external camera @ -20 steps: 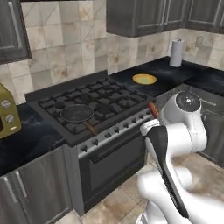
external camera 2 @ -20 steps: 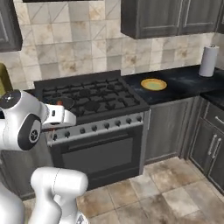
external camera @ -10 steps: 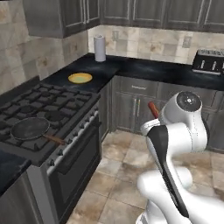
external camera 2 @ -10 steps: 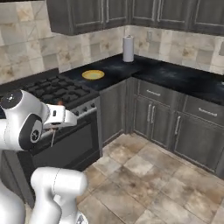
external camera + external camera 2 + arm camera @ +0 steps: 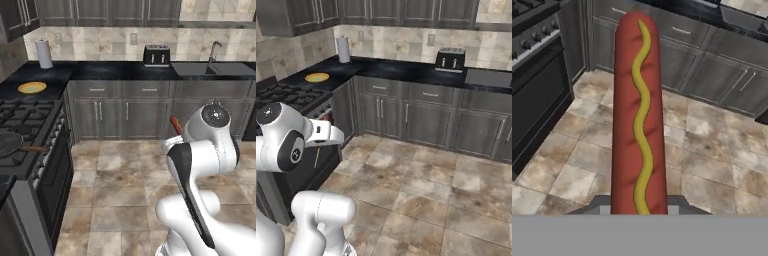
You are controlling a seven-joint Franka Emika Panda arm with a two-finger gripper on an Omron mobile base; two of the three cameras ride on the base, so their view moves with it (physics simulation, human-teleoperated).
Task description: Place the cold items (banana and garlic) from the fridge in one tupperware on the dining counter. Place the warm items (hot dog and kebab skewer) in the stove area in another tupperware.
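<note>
- Two jaws of our gripper (image 5: 639, 212) are pinched nearly together on the hot dog (image 5: 638, 115) at the bottom centre of the hand view — the sausage runs up the middle of the frame, a wavy mustard line along it.
- In the left base view we see the hot dog's red end (image 5: 175, 125) poking out just left of the white arm, right of centre.
- Behind it in the hand view lies a tan tiled floor (image 5: 712, 165); the stove area (image 5: 537, 95) fills the upper left of that frame.
- At the left edge of the left base view we see a dark pan (image 5: 9, 144) on the burners — a yellow plate (image 5: 32, 88) on the counter above it, a paper towel roll (image 5: 44, 53) at the upper left.
- A toaster (image 5: 156, 55) sits top centre on the black worktop, with a sink (image 5: 195, 68) to its right.
</note>
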